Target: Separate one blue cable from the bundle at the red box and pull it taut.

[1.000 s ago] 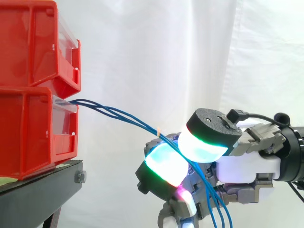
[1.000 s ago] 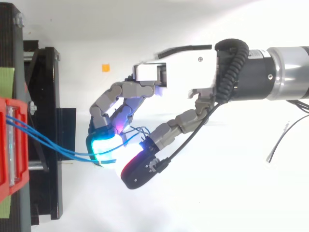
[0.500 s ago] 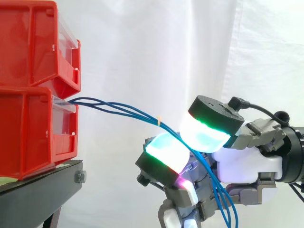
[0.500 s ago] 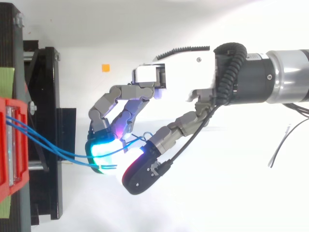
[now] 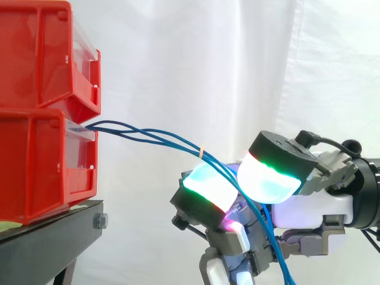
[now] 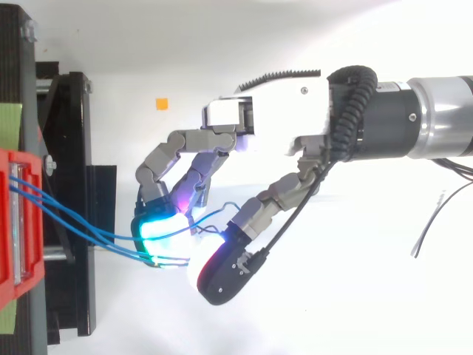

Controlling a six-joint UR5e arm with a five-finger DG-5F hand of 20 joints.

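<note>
Robot hand (image 5: 309,206): fingers and thumb curled, the blue cables (image 5: 190,147) running down through the gap between the finger pad (image 5: 208,187) and thumb pad (image 5: 270,181). Cannot tell if the pads actually press on them. Past the pads the cables drop under the palm. Ahead of the fingertips they rise in a shallow arc, orange marker (image 5: 202,152) just before the pads, to the lower red box (image 5: 35,166) on its stand (image 5: 53,243), well ahead of the robot hand.

Progress, as judged: bundle caught, but all strands share the one gap, so no single cable is separated. The arc shows slack. Separation and the taut pull both remain.

Versus 0.5 s ago: thumb pad sits lower and farther from the finger pad, gap wider. Finger pad and arc roughly unchanged.
</note>
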